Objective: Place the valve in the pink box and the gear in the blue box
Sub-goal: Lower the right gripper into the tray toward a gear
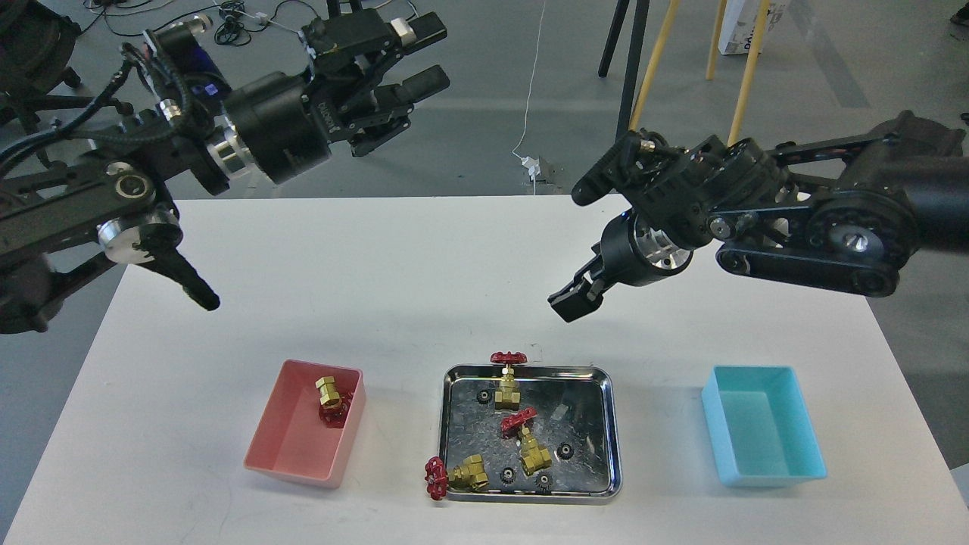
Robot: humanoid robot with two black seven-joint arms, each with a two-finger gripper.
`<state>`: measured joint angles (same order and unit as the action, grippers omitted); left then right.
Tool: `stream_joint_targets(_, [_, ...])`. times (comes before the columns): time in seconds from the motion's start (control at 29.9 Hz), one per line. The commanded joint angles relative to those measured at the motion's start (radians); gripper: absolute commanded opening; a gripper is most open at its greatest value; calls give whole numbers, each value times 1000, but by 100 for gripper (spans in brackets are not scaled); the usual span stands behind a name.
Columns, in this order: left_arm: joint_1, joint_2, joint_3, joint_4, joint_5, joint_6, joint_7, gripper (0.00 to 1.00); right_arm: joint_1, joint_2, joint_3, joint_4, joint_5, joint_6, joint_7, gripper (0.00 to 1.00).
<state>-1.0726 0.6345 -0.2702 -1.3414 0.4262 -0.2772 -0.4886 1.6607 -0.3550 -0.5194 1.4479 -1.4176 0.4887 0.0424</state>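
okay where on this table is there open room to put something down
Bare tabletop lies between the pink box and the steel tray, between that tray and the blue box, and across the far half beneath both grippers. The tray itself is crowded with valves and gears.

Left arm in from the left edge, raised well above the worktop, forearm angled up and right. Left gripper sits past the worktop's far edge, fingers spread apart, nothing between them.

Right arm in from the right edge, elbow linkage over the worktop's far right corner, wrist bent down and left. Right gripper hangs above the worktop's far-centre area, tip pointing down-left; seen dark and side-on, so finger gap can't be read.
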Motion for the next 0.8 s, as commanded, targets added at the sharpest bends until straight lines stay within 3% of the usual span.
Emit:
stream_joint_targets(0.0, [48,-111,-63,63,-3,-7,0,66,34,62,-118,88,-78,0,1,99])
stream_joint_targets(0.2, [106,-164,-63,88,3,3,0,67,8,133,-188,78,-152,0,-9,93])
stream_joint_targets(0.4, [148,-161,-67,84,5,4,0,68,-74,252,-203,14,-179,0,-10,68])
stream_joint_targets(0.53, [149,-162,-67,84,5,4,0,68,-117,330,-241,-66,-167,0,-10,67])
stream_joint_targets(0.77, [163,-165,-66,87,5,6,0,68,-160,355,-245,-109,-165,0,-10,62])
